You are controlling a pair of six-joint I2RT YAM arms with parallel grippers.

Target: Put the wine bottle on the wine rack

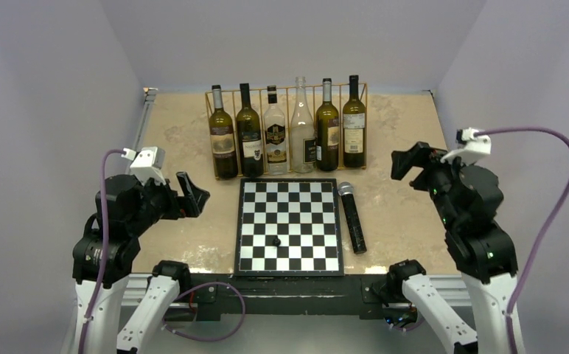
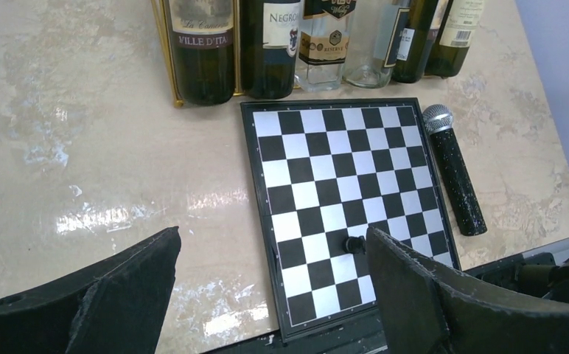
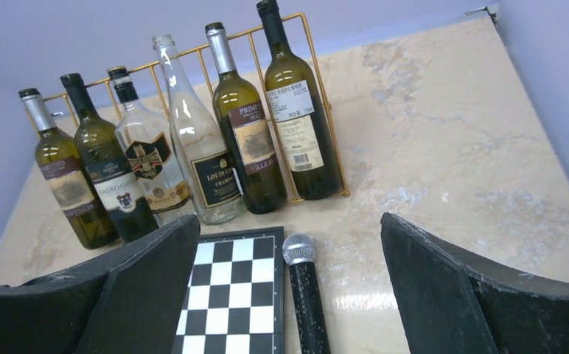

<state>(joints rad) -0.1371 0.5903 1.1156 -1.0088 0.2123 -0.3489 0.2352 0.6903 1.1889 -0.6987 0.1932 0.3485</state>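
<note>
Shows six wine bottles (image 1: pixel 250 140) in one wine rack (image 3: pixel 322 103), one chessboard (image 1: pixel 289 221), one microphone (image 1: pixel 353 217), left gripper (image 2: pixel 273 240) and right gripper (image 3: pixel 289 221) spread wide, empty.

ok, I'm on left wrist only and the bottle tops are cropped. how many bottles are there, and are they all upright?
Observer: Six bottles, all upright in one row inside the gold wire rack.
Operator: right hand holding anything?
Observer: No. The right hand is open with nothing between its fingers, pointed toward the rack, off to the right of the microphone.
Operator: any bottle loose elsewhere on the table?
Observer: None in the top view. All six are in the rack.
</note>
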